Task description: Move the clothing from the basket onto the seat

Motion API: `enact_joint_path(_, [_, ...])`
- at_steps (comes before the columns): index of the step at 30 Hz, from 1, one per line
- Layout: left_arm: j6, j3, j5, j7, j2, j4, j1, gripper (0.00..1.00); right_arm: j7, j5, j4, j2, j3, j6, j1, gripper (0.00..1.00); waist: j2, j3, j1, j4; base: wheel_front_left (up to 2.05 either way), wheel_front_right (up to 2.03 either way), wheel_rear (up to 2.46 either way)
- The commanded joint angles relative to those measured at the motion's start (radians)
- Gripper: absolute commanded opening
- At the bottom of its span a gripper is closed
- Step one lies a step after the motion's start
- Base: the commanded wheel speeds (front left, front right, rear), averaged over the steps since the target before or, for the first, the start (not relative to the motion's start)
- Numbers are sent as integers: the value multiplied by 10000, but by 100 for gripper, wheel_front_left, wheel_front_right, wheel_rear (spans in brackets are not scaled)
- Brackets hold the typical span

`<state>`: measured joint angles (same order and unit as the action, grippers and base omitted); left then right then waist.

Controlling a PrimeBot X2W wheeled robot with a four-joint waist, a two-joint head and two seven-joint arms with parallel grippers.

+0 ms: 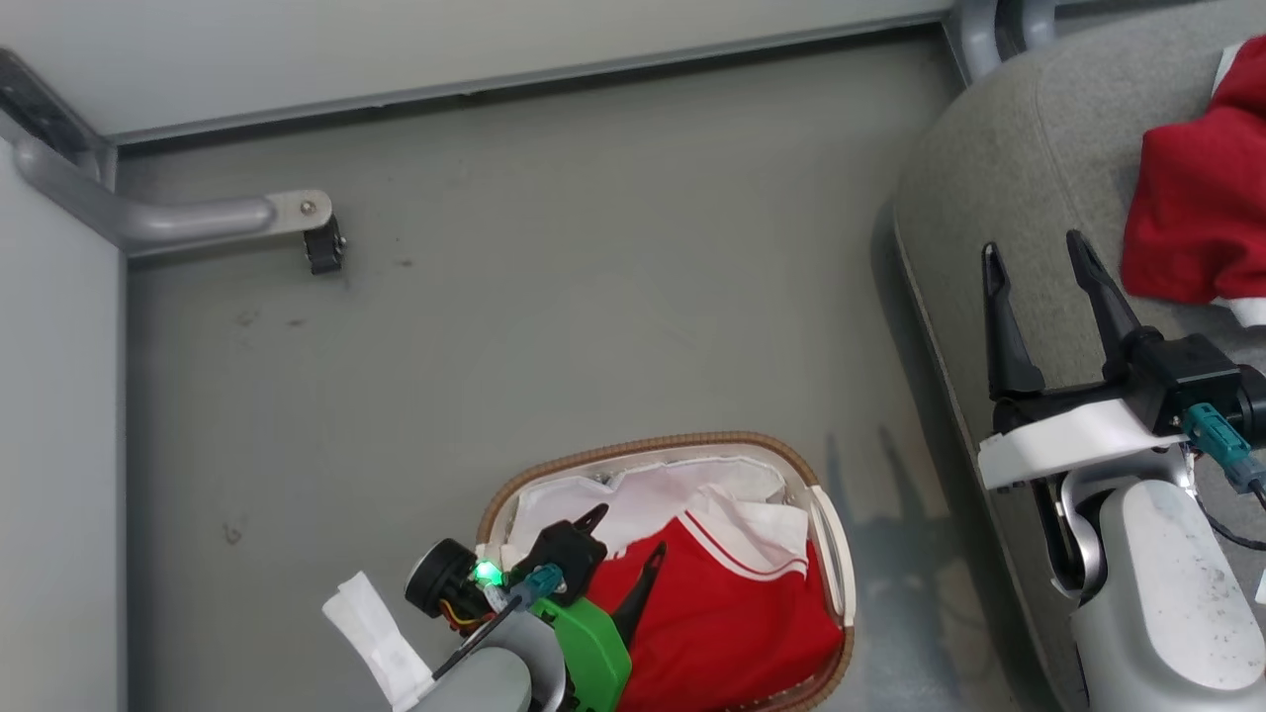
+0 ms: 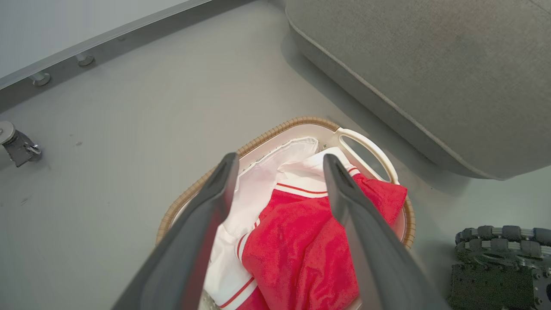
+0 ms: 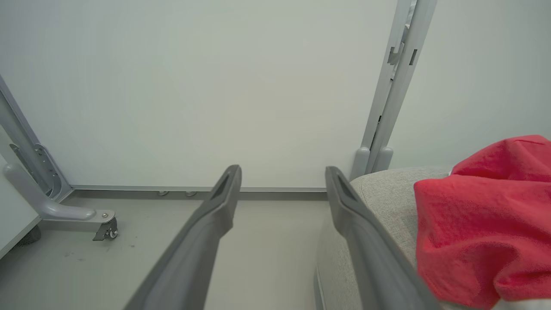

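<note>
The cream basket (image 1: pixel 829 539) (image 2: pixel 366 148) with a brown woven rim stands on the floor and holds red clothing (image 1: pixel 737 618) (image 2: pixel 297 249) with white striped trim. My left gripper (image 1: pixel 625 542) (image 2: pixel 280 165) hangs open just over that clothing, nothing between its fingers. The grey seat (image 1: pixel 1009 158) (image 2: pixel 430 64) (image 3: pixel 387 193) lies to the right. One red garment (image 1: pixel 1202 213) (image 3: pixel 486 219) rests on it. My right gripper (image 1: pixel 1034 252) (image 3: pixel 283 174) is open and empty above the seat's left edge, just left of that garment.
A grey metal leg with a caster (image 1: pixel 321 242) (image 3: pixel 105 228) (image 2: pixel 17 146) stands on the floor at the far left. White wall panels and a baseboard (image 1: pixel 495 84) close the back. A black tracked part (image 2: pixel 499 262) sits right of the basket.
</note>
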<state>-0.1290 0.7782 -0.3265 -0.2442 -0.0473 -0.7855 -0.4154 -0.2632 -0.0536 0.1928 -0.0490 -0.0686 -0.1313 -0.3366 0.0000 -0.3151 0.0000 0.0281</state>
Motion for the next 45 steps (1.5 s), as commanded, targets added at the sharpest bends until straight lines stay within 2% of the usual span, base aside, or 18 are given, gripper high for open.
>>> enact_joint_path(1, [-18, 226, -121, 102, -59, -283, -441, 100, -22, -72, -104, -25, 40, 11, -223, 100, 0, -1673, 0, 1065, 0, 0, 0])
enact_joint_path(13, [57, 1305, -155, 819, -67, -2932, -2112, 100, -22, -684, -459, -23, 539, 12, -1069, 100, 0, -3806, 0, 2239, 0, 0, 0])
enact_joint_path(22, [629, 1373, -230, 1203, -83, -4325, -2940, 100, -22, -1150, -721, -20, 1154, 11, -1491, 100, 0, -4782, 0, 2800, 0, 0, 0])
enact_joint_path(32, [1336, 1112, -465, 1241, -558, -4802, -3517, 100, -22, -1077, -902, -23, 1591, 12, -1653, 100, 0, -5369, 0, 3209, 0, 0, 0])
enact_joint_path(38, [1752, 983, -692, 1843, -859, -4959, -3674, 100, -22, -1153, -959, -23, 1777, 12, -1643, 100, 0, -5525, 0, 3398, 0, 0, 0])
enact_joint_path(45, [1670, 1016, -834, 2819, -887, -5011, -3585, 100, -22, -1170, -991, -25, 1947, 12, -1592, 100, 0, -5624, 0, 3508, 0, 0, 0])
